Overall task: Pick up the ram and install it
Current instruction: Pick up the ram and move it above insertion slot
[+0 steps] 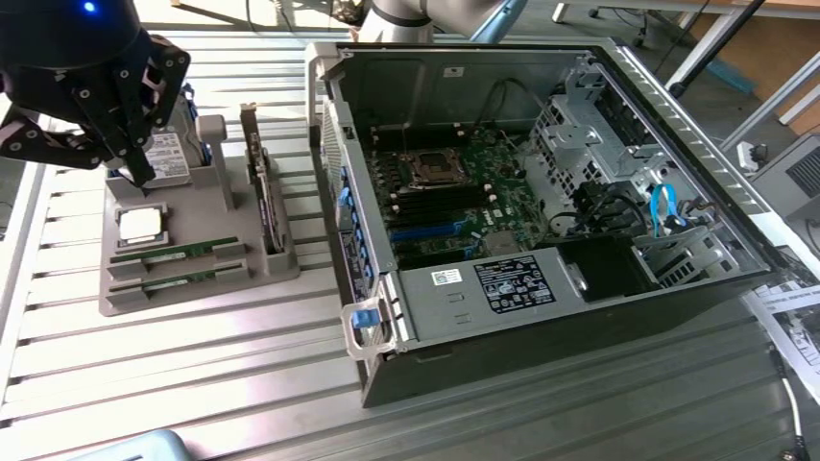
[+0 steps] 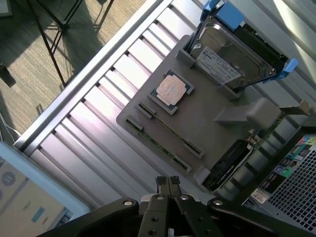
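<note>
Two ram sticks lie edge-up in slots of a grey holder tray (image 1: 192,226): one ram (image 1: 173,253) (image 2: 170,127) and a second ram (image 1: 167,281) (image 2: 157,145) beside it. My black gripper (image 1: 138,177) (image 2: 168,181) hangs above the tray's hard-drive end, shut, with nothing between its fingers. It is clear of both sticks. The open computer case (image 1: 513,288) lies at the exterior view's right, with the motherboard's memory slots (image 1: 443,202) exposed.
On the same tray sit a square silver CPU (image 1: 140,224) (image 2: 171,90), a hard drive (image 1: 167,154) (image 2: 229,54) with blue rails, and an upright expansion card (image 1: 261,187) (image 2: 232,158). The tray rests on a ribbed metal table (image 1: 192,365). Cables and drive cages fill the case's far side.
</note>
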